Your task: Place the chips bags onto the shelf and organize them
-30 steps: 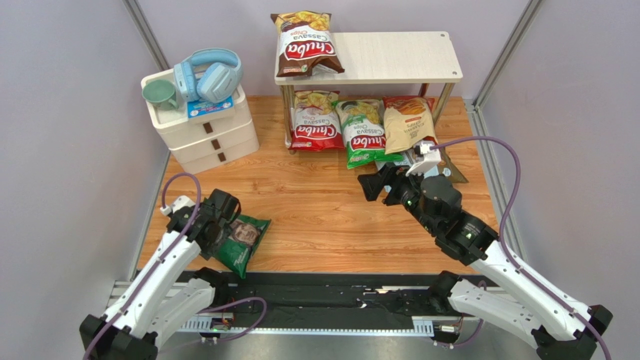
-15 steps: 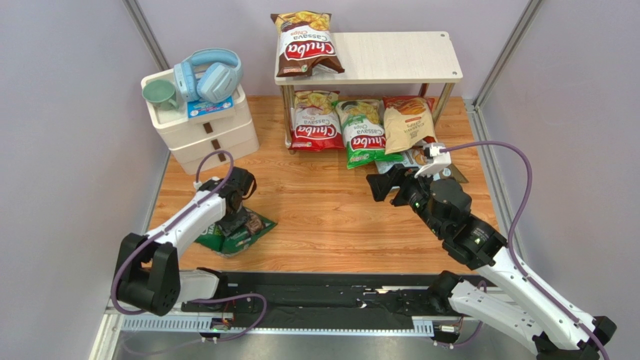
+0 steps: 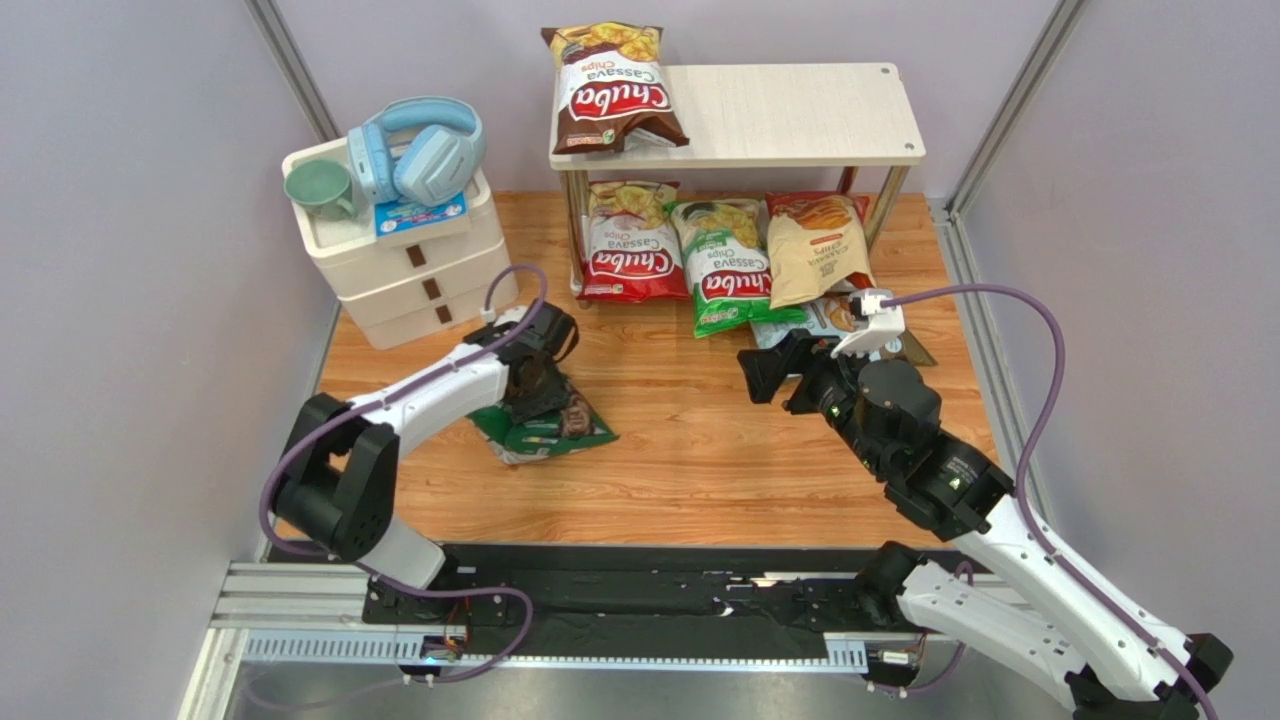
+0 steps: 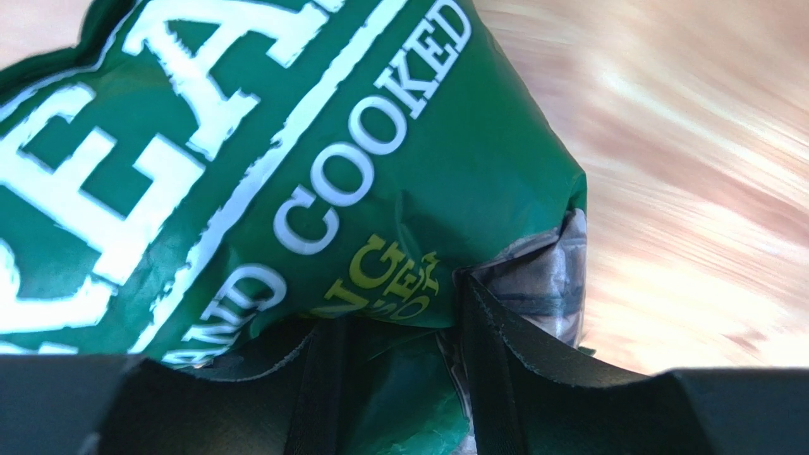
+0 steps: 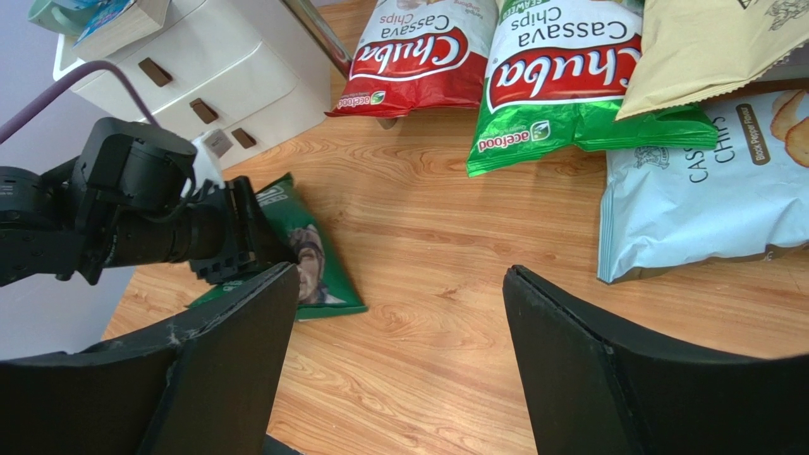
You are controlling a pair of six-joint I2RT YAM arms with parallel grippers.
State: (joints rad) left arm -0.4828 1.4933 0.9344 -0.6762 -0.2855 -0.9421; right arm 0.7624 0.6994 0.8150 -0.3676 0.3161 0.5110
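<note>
We pinched glossy dark green chips bag [image 3: 549, 435] in left jaws, near-left of pale two-tier wooden shelf [image 3: 796, 113]; right jaws wide.

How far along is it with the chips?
Four look shelved: brown Chuba bag atop the shelf; red Chuba bag, green Chuba bag and cream-orange bag below. In hand: the left gripper pinches the dark green bag. Remaining: the light blue bag, on the table by the open right gripper.

Robot lab cell: bare grey walls [image 3: 120, 375], metal corner posts [image 3: 295, 68].
</note>
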